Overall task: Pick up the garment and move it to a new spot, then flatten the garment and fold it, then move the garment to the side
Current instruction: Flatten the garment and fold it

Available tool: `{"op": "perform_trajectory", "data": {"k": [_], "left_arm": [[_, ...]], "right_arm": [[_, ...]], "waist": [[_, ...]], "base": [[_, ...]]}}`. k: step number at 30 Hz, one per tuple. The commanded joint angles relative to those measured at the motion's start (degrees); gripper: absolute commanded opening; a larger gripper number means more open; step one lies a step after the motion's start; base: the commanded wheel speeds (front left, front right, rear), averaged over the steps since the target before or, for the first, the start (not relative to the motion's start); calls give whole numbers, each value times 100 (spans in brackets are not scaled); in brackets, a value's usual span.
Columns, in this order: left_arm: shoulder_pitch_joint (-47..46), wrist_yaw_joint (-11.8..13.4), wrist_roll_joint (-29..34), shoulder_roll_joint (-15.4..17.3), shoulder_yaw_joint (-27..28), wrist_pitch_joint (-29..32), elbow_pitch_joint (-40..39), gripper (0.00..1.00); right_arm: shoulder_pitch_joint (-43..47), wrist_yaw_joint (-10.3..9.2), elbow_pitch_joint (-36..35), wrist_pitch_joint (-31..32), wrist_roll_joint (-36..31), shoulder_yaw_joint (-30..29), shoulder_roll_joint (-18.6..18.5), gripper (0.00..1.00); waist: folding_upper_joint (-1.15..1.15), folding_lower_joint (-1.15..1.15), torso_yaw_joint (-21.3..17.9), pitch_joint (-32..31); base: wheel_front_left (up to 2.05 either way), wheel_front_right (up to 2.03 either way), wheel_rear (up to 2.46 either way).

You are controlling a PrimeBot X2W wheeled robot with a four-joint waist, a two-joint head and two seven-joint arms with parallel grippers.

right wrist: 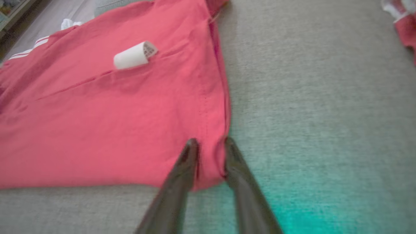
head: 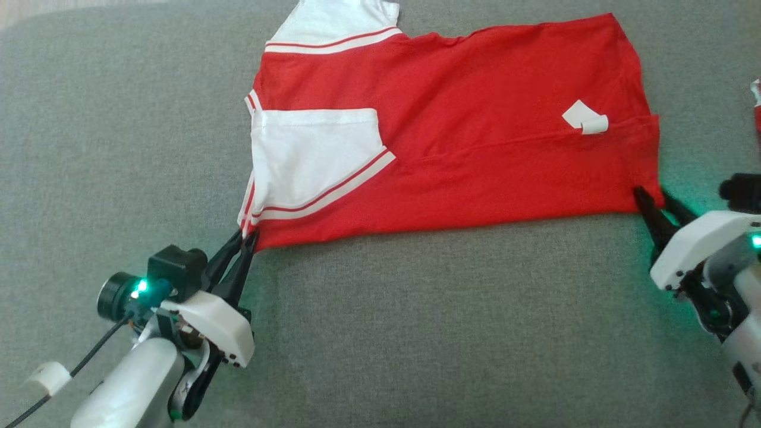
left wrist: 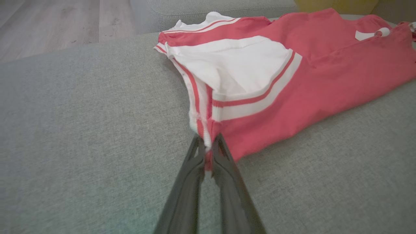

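Left gripper (left wrist: 208,140) is clamped tight on the striped sleeve-side corner of the garment (head: 475,119), which lies spread on the grey cushion (head: 416,327), not in any bin. Right gripper (right wrist: 211,140) is roughly half open, fingers straddling the hem corner, no pinch yet. I'd bite through all layers there, then lift the 2 corners level, edge taut, for a square fold.

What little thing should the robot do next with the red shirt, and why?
Probably squeeze the right fingers shut on the near hem corner of the red shirt. They sit on either side of that corner with a gap between them, while the left fingers are pinched shut on the striped corner. With both near corners held, the robot could likely lift that edge to fold it.
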Motion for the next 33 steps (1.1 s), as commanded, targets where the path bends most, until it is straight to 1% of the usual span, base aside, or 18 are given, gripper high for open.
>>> {"op": "perform_trajectory", "data": {"k": [1, 6, 11, 16, 17, 18, 23, 26, 27, 28, 29, 30, 31, 32, 33], "left_arm": [[-185, 13, 32, 226, 236, -76, -128, 0], [-27, -62, -41, 260, 165, -58, -139, 0], [362, -79, -174, 379, 107, 10, -333, 0], [991, 33, -346, 484, 41, 68, -760, 0], [991, 33, -346, 484, 41, 68, -760, 0], [1226, 102, -358, 532, -6, 81, -933, 0], [1547, 225, -387, 574, -75, 113, -1205, 0], [1667, 269, -420, 586, -108, 149, -1296, 0], [1687, 275, -434, 591, -119, 176, -1314, 0], [1695, 287, -439, 597, -120, 191, -1331, 0], [1692, 306, -431, 603, -121, 201, -1339, 0], [1682, 330, -415, 606, -119, 206, -1344, 0], [1670, 348, -402, 609, -122, 218, -1344, 23], [1648, 361, -393, 614, -122, 236, -1339, 99], [1617, 380, -383, 620, -106, 239, -1337, 100]], "right_arm": [[147, 40, -158, 103, 46, 149, -114, 0], [298, 40, -375, 250, 57, 187, -408, 0], [723, 40, -687, 339, 149, 142, -765, 0], [1462, 40, -1142, 321, 288, -30, -1124, 0], [1462, 40, -1142, 321, 288, -30, -1124, 0], [1793, 40, -1338, 298, 318, -126, -1247, 0], [2357, 40, -1695, 290, 358, -373, -1380, 0], [2604, 40, -1883, 301, 301, -591, -1343, 0], [2650, 40, -1925, 302, 266, -672, -1318, 31], [2677, 40, -1937, 312, 220, -765, -1285, 74], [2694, 40, -1945, 325, 154, -848, -1248, 100], [2707, 40, -1958, 338, 85, -928, -1208, 100], [2720, 40, -1981, 362, 27, -997, -1163, 100], [2730, 40, -2020, 376, -19, -1070, -1117, 100], [2739, 40, -2072, 381, -67, -1147, -1082, 100]], "waist": [[0, 0, -12, -51], [0, 0, -15, -253], [0, 0, -2, -525], [0, 0, 14, -756], [0, 0, 14, -756], [0, 0, 29, -808], [0, 0, 50, -844], [0, 0, 32, -862], [0, 0, 21, -857], [0, 0, 8, -847], [0, 0, 0, -838], [0, 0, -8, -827], [0, 0, -14, -820], [0, 0, -21, -815], [0, 0, -30, -812]], "base": [[0, 0, 0], [0, 0, 0], [0, 0, 0], [0, 0, 0], [0, 0, 0], [0, 0, 0], [0, 0, 0], [0, 0, 0], [0, 0, 0], [0, 0, 0], [0, 0, 0], [0, 0, 0], [0, 0, 0], [0, 0, 0], [0, 0, 0]]}}
